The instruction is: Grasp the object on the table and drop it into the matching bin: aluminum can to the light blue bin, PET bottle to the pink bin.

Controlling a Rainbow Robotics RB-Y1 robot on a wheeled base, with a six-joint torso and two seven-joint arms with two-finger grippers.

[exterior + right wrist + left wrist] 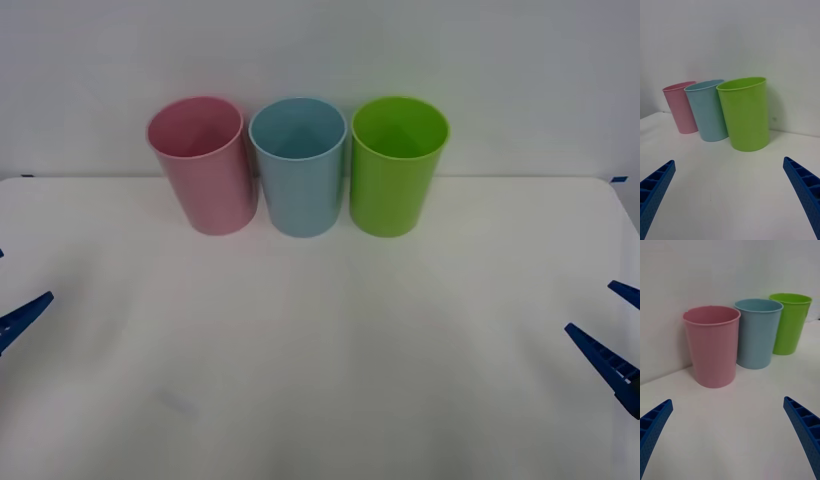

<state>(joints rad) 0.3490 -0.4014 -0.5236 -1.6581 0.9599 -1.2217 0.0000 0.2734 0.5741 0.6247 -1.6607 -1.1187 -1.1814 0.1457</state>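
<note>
Left gripper [8,305] low at the left edge, jaws spread wide, nothing between them. Right gripper [615,330] low at the right edge, jaws likewise wide apart, holding nothing.

Three tall tapered plastic cups, pink [205,168], light blue [299,170] and green [396,168], stand in a tight row across the upper middle of the frame, leaving no passable gaps. The wide white surface [320,380] below them lies open between the frame's side edges.

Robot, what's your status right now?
Left gripper and right gripper open, at table edges. Pink bin, light blue bin upright.
</note>
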